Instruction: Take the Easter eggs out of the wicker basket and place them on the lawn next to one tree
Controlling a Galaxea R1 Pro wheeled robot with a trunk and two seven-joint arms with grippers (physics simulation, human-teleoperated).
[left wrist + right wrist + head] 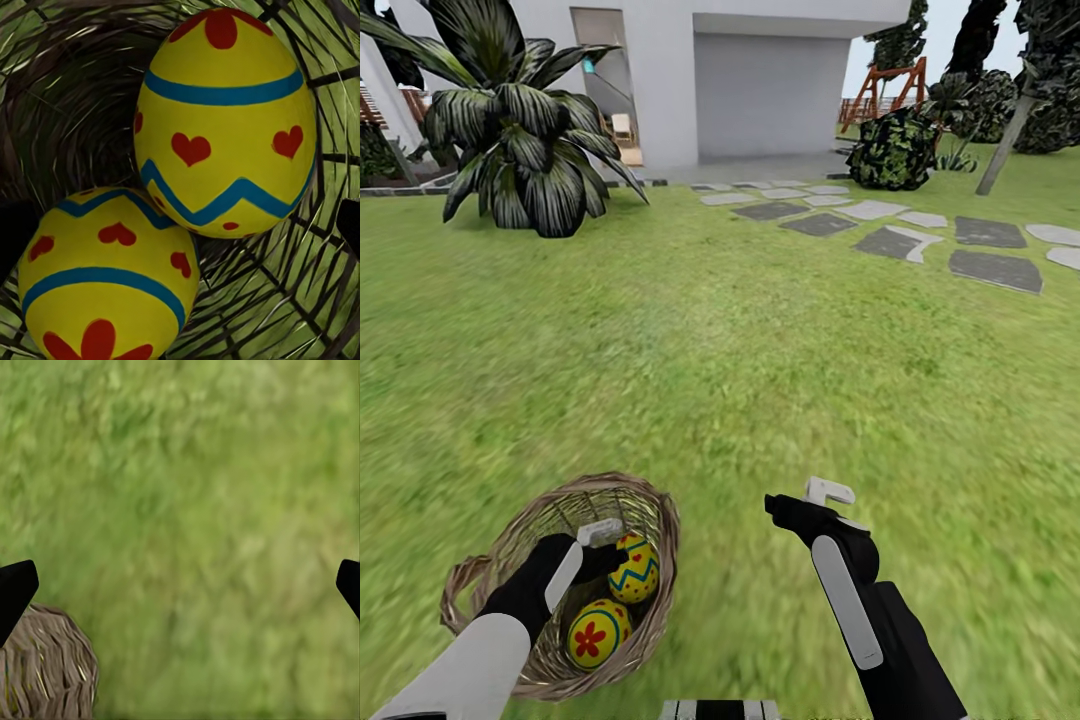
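- Round tan-brown open-weave wicker basket (650, 520) sat on the mottled green lawn (740, 370), low in the head view on the robot's left side.
- Two yellow Easter eggs visible inside it: zigzag-band egg (634, 570) farther from the robot, red-flower egg (598, 634) nearer, close together; in the left wrist view they overlapped, contact unclear.
- Left wrist view: larger-looking egg (225, 120) and the lower one (105, 277), both with red hearts and blue bands, over the woven basket wall (67, 112).
- Left gripper (600, 545) was down inside the basket just beside the zigzag egg; jaws apart, fingertips at the frame edges, nothing grasped.
- Right gripper (800, 500) hovered over bare grass beside the basket, jaws released and empty; basket rim (45, 667) in its wrist view.
- Spiky dark-leaved plant (520, 140), grey stepping stones (890, 230), white house (760, 70) far off.
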